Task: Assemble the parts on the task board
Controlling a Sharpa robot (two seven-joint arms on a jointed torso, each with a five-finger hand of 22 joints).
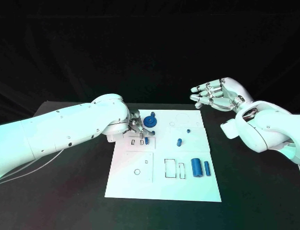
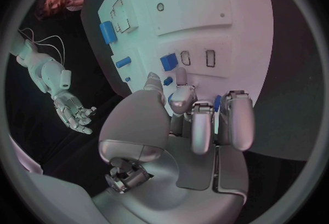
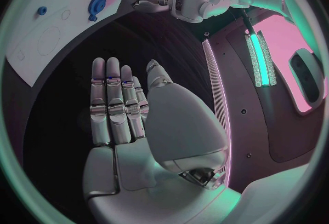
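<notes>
Silver left hand (image 1: 133,128) perhaps pinching a blue part (image 2: 167,81) over the task board (image 1: 191,189); right hand (image 1: 215,96) spread

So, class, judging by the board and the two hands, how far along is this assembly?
Done: hard to say; a blue gear-shaped part sits at the task board's far edge, whether seated I cannot tell. In hand: the left hand is low over the board by small blue parts; any grip is unclear. Left: two blue cylinders and a small blue peg lie loose. The right hand hovers open off the board.
</notes>
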